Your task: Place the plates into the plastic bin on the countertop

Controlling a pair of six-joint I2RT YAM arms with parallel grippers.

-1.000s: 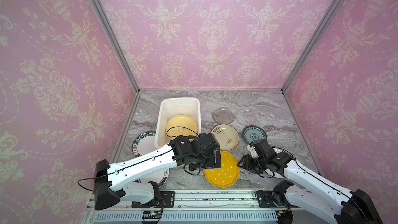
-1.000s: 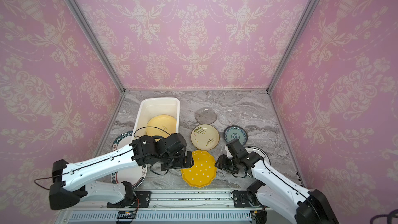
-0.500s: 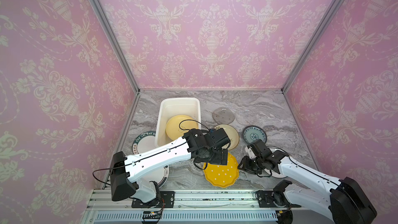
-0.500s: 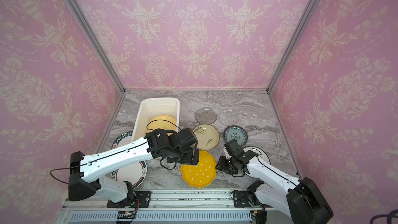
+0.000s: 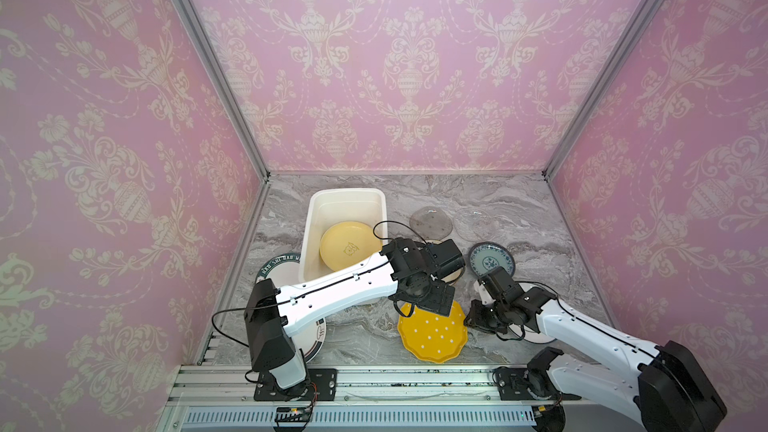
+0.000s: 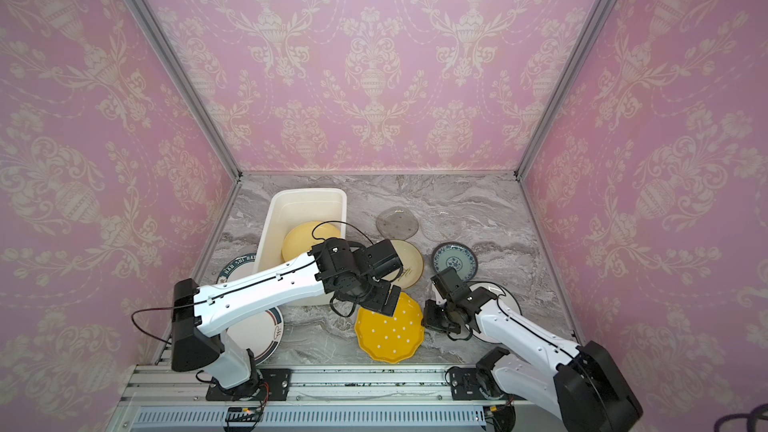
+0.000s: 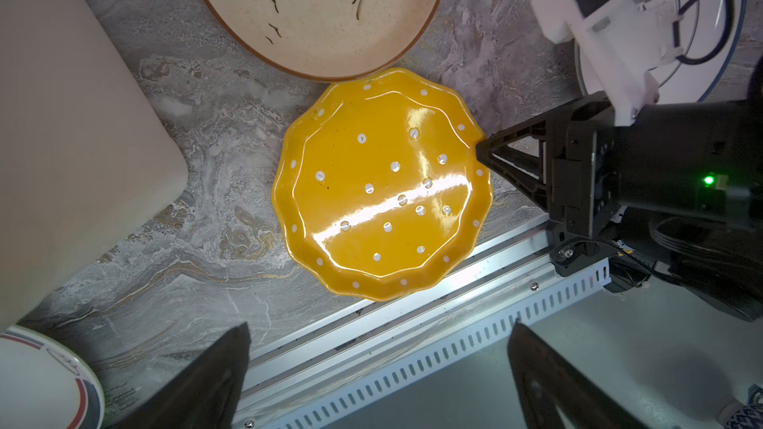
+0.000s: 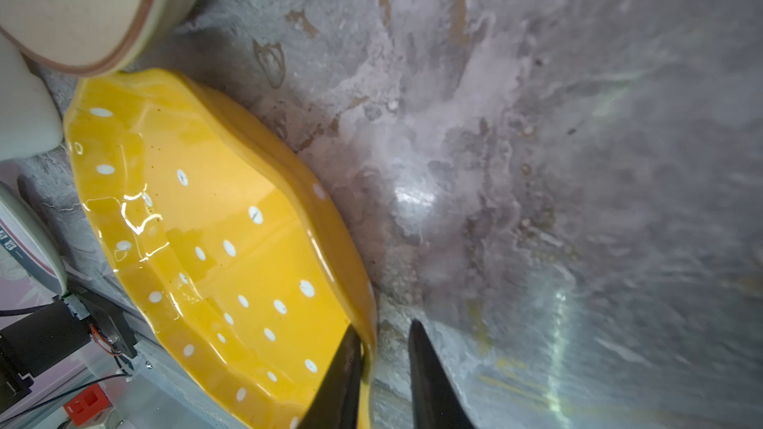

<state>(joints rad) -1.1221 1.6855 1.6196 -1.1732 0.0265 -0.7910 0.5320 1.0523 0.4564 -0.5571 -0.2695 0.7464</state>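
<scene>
While the left claw (image 7: 380, 323) has slid toward 3 o'clock and hangs wide open and empty above the dotted yellow plate (image 5: 432, 332), the right claw (image 8: 385, 326) has narrowed on that plate's 3 o'clock rim. One finger is inside and one outside, with a sliver of gap left, so nothing is clamped yet. Plate lies flat at 6 o'clock on the tabletop (image 5: 361, 344). Plastic bin (image 5: 311, 238), at 10 o'clock, holds one pale yellow plate (image 5: 349, 249). Judgement: second pick imminent.

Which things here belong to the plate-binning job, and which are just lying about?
Job: plastic bin, pale yellow plate inside it, dotted yellow plate, cream plate, blue-patterned plate, grey glass plate, clear glass plate, lettered-rim plate, striped-rim plate, blue-rimmed plate, countertop.
Lying about: aluminium rail, pink wallpapered walls.
</scene>
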